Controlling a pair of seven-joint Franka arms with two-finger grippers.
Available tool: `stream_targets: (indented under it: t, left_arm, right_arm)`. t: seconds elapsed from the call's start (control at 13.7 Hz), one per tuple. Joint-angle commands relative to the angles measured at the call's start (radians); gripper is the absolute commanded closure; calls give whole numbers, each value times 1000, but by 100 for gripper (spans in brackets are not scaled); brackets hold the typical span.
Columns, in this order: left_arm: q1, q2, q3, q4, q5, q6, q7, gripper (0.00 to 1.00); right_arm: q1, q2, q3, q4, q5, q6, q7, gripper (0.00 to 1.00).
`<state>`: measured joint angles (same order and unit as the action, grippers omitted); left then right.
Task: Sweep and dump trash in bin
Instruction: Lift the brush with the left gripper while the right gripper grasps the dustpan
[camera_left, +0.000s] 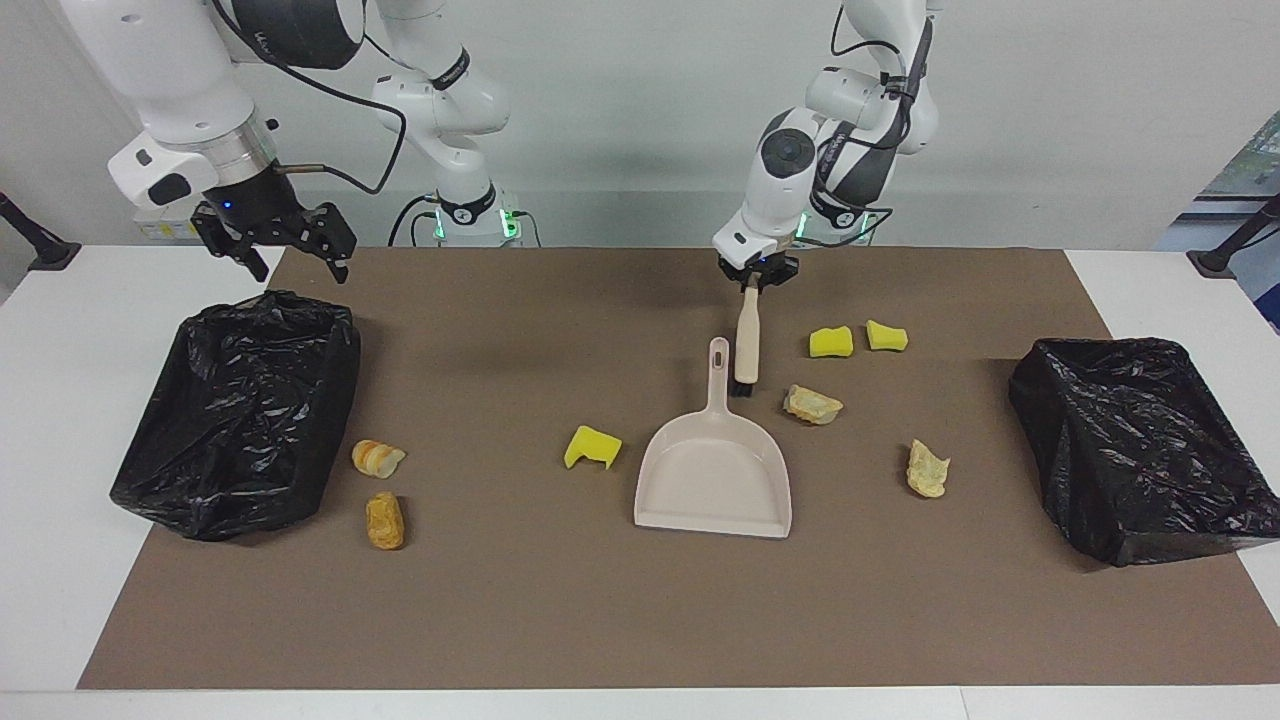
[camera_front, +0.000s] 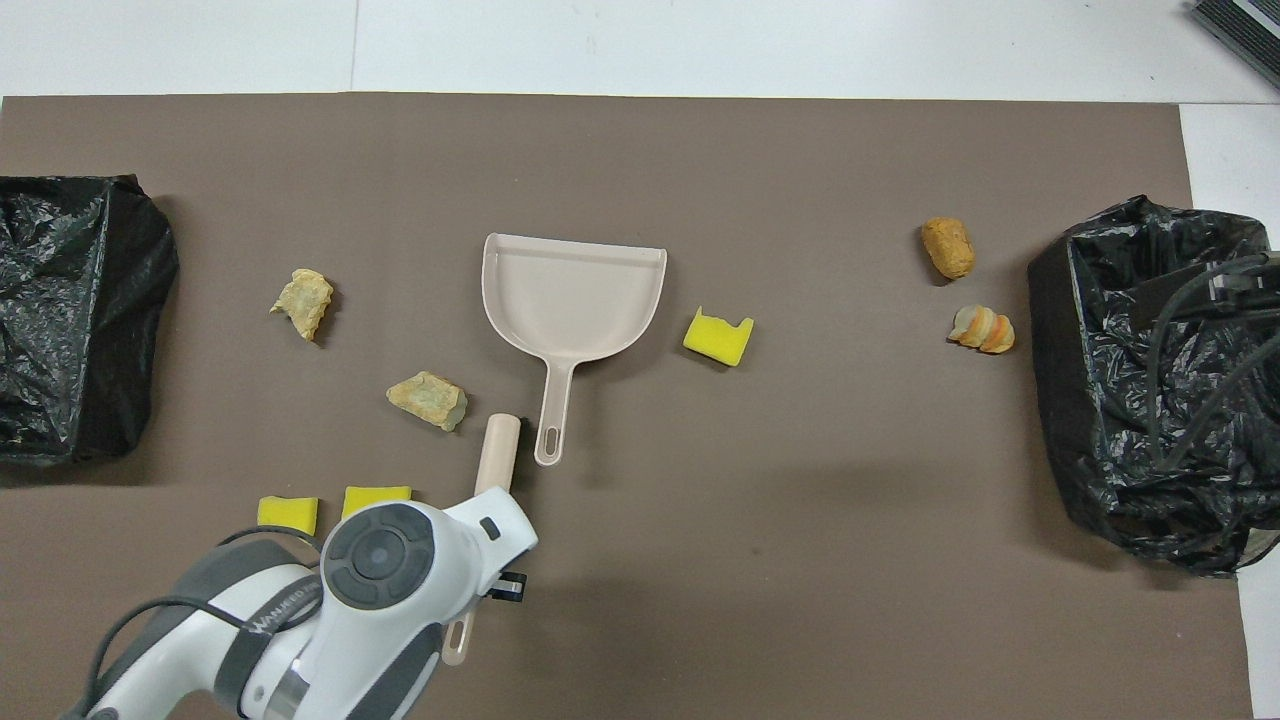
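My left gripper (camera_left: 757, 274) is shut on the handle of the beige brush (camera_left: 746, 345). The brush is about level, low over the mat, between the beige dustpan's handle (camera_left: 717, 375) and a tan lump (camera_left: 812, 404). In the overhead view the wrist covers the gripper, and the brush (camera_front: 497, 450) shows beside the dustpan (camera_front: 575, 290). Trash lies scattered: yellow sponge pieces (camera_left: 592, 446) (camera_left: 831, 342) (camera_left: 887, 336), another tan lump (camera_left: 927, 469), and orange bread lumps (camera_left: 378, 458) (camera_left: 385, 521). My right gripper (camera_left: 285, 250) is open over a black bin.
Two bins lined with black bags stand on the brown mat (camera_left: 600, 620): one at the right arm's end (camera_left: 245, 410), one at the left arm's end (camera_left: 1140, 445). The right arm's cables show over the bin in the overhead view (camera_front: 1150, 380).
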<state>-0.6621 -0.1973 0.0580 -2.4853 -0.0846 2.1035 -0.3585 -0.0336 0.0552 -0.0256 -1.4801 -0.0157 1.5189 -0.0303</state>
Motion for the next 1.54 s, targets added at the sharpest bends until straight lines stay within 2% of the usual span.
stream_targets:
  t: [0.0,0.22,0.37,0.51,0.66,0.8,0.95,1.24,1.46]
  left_arm:
    - [105,19,-9,6,-6,-5,30,100]
    - [221,24,-6,11,-1,-6,53,100]
    - [281,10,-4,54,0,-26,88,100]
    - [300,-39,-4,83,-1,-116,110,100]
    - [297,-111,-9,82,-1,-256,110,100]
    - [282,-152,-14,60,0,-350,115,100]
    - [268,-197,-15,13,-1,-371,206,100]
    - [288,-208,-7,-75,-1,-367,474,100]
    - [427,-197,-7,-87,-1,-330,724,100]
  right_arm:
    - [-11,-38,3,-38,11,-28,13,0]
    - [44,-136,4,-246,48,81,24,0]
    - [76,-132,6,-319,92,159,88,0]
    - [167,-103,6,-365,123,275,249,0]
    - [282,-36,4,-373,123,383,390,0]
    - [371,40,4,-368,122,484,418,0]
    - [408,73,4,-365,122,558,485,0]
    - [523,150,4,-324,102,628,679,0]
    - [570,184,3,-290,68,639,707,0]
